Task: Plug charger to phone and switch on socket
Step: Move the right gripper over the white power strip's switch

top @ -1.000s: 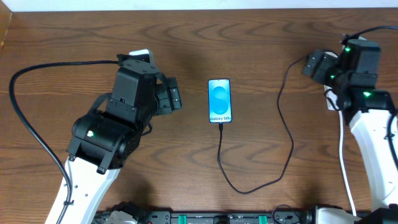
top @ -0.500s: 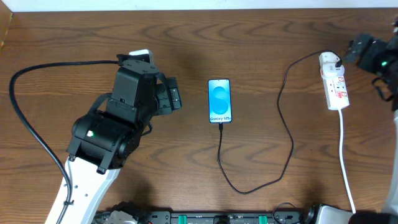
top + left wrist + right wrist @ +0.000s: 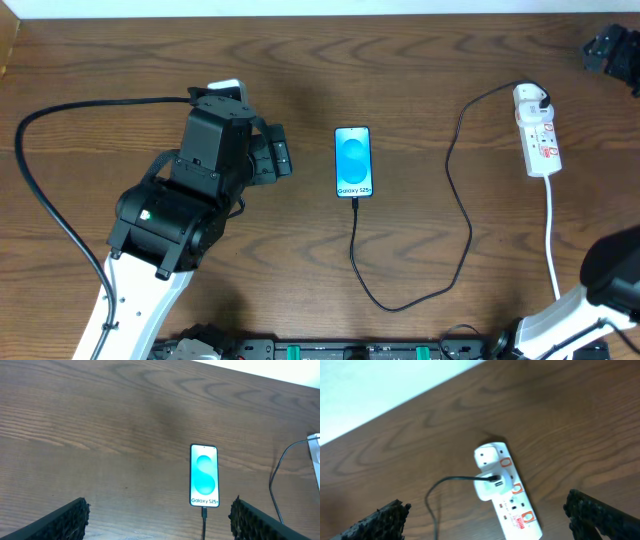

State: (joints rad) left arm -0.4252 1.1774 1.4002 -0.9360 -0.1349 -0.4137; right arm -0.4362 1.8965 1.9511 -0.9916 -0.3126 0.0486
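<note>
The phone [image 3: 353,162] lies flat mid-table with its blue screen lit. The charger [image 3: 467,225], a thin black cable, meets the phone's lower edge [image 3: 204,512], loops toward the front and runs up to a white adapter [image 3: 490,485] on the socket [image 3: 537,135]. The socket's red switches [image 3: 506,463] show, but their position is unclear. My left gripper [image 3: 283,157] stands open left of the phone, with nothing between its fingers [image 3: 65,521]. My right gripper [image 3: 612,50] hangs open at the far right back, above and beyond the socket [image 3: 512,507], touching nothing.
The socket's white cord [image 3: 551,240] runs toward the front right, where part of the right arm [image 3: 612,275] shows. A black cable [image 3: 60,210] from the left arm curves over the left side. The table's back edge [image 3: 320,14] meets a white wall.
My right arm has drawn back from over the socket to the far right corner, uncovering the power strip. The left arm, phone and cable have not moved.
</note>
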